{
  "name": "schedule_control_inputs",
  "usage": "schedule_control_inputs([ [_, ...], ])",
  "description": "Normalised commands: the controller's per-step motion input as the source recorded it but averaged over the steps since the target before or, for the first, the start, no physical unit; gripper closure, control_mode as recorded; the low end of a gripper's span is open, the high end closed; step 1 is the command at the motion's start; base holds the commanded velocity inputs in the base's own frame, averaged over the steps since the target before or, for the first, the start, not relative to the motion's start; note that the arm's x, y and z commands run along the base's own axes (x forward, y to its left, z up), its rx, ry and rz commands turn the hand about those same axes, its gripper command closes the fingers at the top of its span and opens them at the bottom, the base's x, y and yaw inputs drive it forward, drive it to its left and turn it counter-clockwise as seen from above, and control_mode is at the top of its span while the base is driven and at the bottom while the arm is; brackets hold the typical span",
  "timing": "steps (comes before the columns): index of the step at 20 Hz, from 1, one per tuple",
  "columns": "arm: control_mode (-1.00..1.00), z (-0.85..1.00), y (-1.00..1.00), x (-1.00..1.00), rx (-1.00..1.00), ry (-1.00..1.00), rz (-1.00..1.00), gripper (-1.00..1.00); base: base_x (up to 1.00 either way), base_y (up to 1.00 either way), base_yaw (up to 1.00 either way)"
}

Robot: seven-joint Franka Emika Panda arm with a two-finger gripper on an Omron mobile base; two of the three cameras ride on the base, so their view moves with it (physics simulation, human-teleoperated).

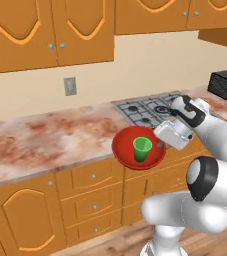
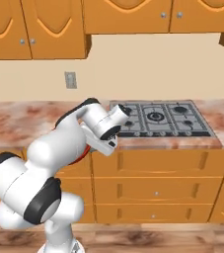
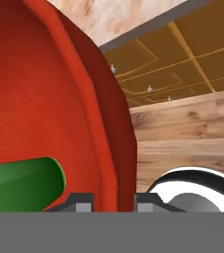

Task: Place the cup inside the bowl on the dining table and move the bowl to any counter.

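The red bowl (image 1: 125,145) hangs level in the air at the front edge of the counter (image 1: 45,140), just left of the gas hob (image 1: 147,111). The green cup (image 1: 142,149) stands upright inside it. My gripper (image 1: 161,144) is shut on the bowl's right rim. In the hand view the rim of the bowl (image 3: 84,123) runs down between my fingertips, my gripper (image 3: 114,201) clamps it, and the cup (image 3: 24,180) lies at the lower left. From the right base view my arm hides nearly all of the bowl (image 2: 87,148). The dining table is out of view.
Orange drawers and doors (image 1: 92,192) sit under the counter, with wall cabinets (image 1: 50,30) above it. A black toaster (image 1: 225,84) stands at the far right of the worktop. A grey socket (image 1: 70,86) is on the wall. Wooden floor (image 3: 192,133) lies below.
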Motion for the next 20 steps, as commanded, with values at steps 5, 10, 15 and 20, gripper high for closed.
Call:
schedule_control_inputs([
  [5, 1.0, 0.0, 0.0, 0.0, 0.0, 0.0, 0.0, 1.0, 0.52, 0.92, -0.06],
  [10, 1.0, 0.0, 0.0, 0.0, 0.0, 0.0, 0.0, 1.0, 0.66, 0.66, -0.02],
  [15, 1.0, 0.0, 0.0, 0.0, 0.0, 0.0, 0.0, 1.0, 0.44, 0.27, 0.0],
  [20, 1.0, 0.0, 0.0, 0.0, 0.0, 0.0, 0.0, 1.0, 0.06, 0.02, 0.0],
])
